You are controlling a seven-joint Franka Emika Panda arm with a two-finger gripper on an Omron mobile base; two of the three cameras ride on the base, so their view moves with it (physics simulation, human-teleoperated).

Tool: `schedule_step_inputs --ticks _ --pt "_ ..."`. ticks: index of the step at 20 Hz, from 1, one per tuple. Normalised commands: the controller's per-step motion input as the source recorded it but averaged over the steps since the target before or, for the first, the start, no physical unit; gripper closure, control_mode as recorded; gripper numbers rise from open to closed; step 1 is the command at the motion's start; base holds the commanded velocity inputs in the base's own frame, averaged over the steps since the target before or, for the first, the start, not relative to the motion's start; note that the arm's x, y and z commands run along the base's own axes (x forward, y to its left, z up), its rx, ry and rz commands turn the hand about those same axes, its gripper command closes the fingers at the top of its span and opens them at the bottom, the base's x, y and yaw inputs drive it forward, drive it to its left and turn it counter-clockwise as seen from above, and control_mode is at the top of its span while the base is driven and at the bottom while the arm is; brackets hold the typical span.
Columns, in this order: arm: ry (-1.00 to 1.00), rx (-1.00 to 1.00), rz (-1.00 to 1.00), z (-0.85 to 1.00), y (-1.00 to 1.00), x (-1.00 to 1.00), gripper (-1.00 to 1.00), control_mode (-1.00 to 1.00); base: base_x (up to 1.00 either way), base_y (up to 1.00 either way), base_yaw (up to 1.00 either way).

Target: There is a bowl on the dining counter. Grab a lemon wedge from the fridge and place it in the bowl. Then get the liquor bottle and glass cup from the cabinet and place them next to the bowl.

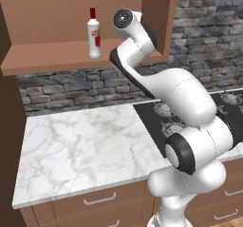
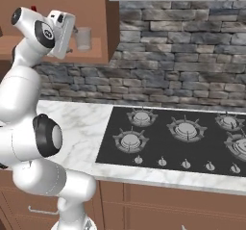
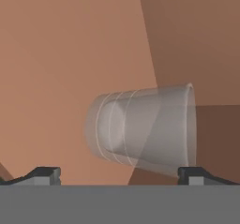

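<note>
One clear tapered glass cup (image 3: 145,127) fronts smooth brown cabinet (image 3: 70,54).

Before my dark matt fingertips (image 3: 47,174) sits the glass cup (image 3: 143,127), clear greyish and smooth, against the cabinet (image 3: 70,54) of flat matt brown wood. The liquor bottle (image 1: 94,35) looks glossy white-clear with a red cap. Below lie polished veined marble counter (image 1: 80,145), rough stone wall (image 2: 192,75) and a black stove (image 2: 182,137).

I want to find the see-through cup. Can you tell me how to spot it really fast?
Look up at the brown wooden wall cabinet above the marble counter, left of the black stove. On its open shelf stands the glass cup, right in front of the robot's open gripper. Unlike the taller red-capped liquor bottle nearby, it is short, clear and greyish.
</note>
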Motion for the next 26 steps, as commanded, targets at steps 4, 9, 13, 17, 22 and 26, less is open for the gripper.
schedule_step_inputs --ticks 4,9,13,17,22,26 --pt "-0.03 -0.03 0.00 0.07 0.05 0.03 -1.00 -1.00 0.00 0.00 0.00" --pt "-0.07 -0.03 0.00 0.26 0.00 0.00 -1.00 -1.00 0.00 0.00 0.00" --pt "-0.01 -0.03 0.00 0.08 0.00 0.27 -1.00 -1.00 0.00 0.00 0.00" --pt "0.00 -0.04 0.00 0.00 0.00 0.39 -1.00 -1.00 0.00 0.00 0.00" --pt "0.00 -0.05 0.00 0.00 0.00 0.32 -1.00 -1.00 0.00 0.00 0.00" --pt "0.05 -0.04 0.00 -0.03 0.00 0.04 -1.00 -1.00 0.00 0.00 0.00"
